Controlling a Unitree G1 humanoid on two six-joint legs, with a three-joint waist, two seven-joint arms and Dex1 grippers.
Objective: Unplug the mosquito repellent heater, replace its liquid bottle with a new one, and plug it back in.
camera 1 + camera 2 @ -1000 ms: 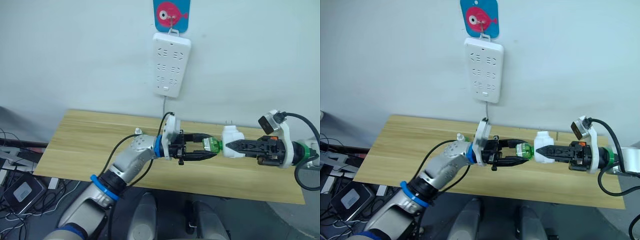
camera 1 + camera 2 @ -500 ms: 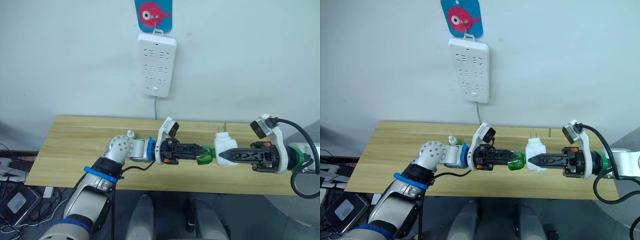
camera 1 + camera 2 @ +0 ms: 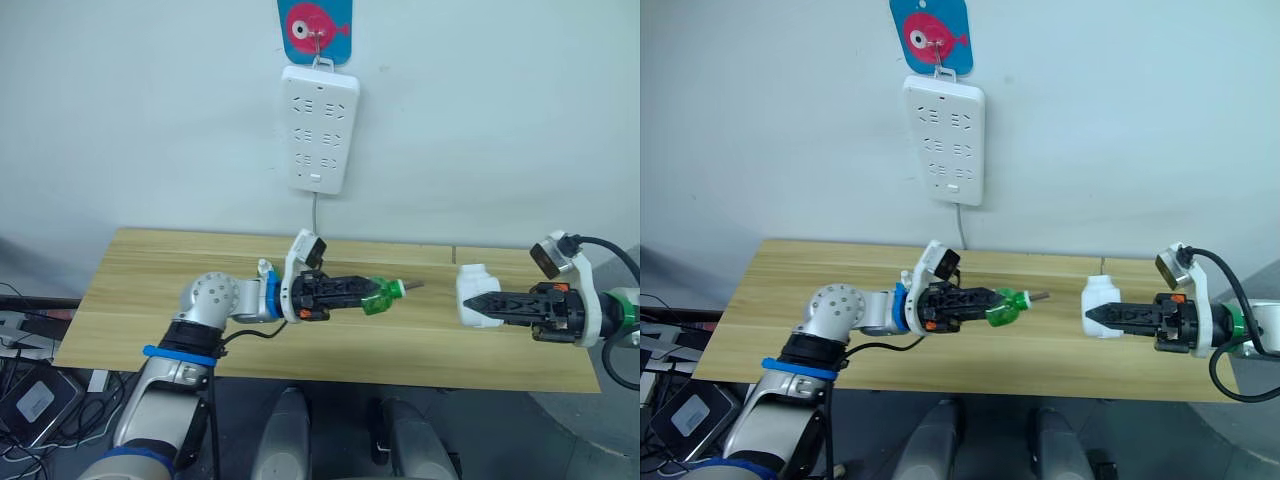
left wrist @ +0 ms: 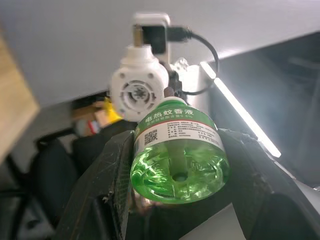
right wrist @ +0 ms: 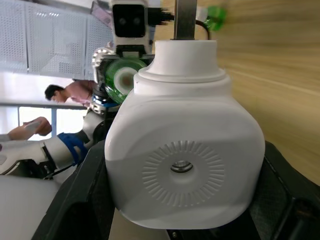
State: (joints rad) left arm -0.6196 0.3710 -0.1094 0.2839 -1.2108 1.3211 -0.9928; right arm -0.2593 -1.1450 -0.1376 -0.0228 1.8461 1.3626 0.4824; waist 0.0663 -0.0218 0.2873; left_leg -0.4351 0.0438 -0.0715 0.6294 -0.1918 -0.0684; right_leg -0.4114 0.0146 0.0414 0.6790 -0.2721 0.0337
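Since the mosquito repellent heater (image 3: 473,292) is a small hollow shell of white plastic, it should weigh very little and stay rigid, though its smooth rounded sides look slippery and its prongs could bend under a knock. The right gripper (image 3: 478,309) has its two black fingers closed on the flat sides of the body, a sensible place to hold, clear of the prongs and the round opening. It hangs above the right end of the wooden table (image 3: 150,270), well apart from the white power strip (image 3: 318,128) on the wall. The body lies sideways, its bottle opening turned towards the robot's left, facing the other arm. The left gripper (image 3: 368,293) is clamped around the liquid bottle (image 3: 378,296), a small clear green vessel, light and hard, with a thin wick rod that looks the most fragile part. The bottle's long axis runs level along the table, wick pointing right at the heater, with a clear gap between the two; a small green bottle (image 3: 264,268) stands behind the left wrist
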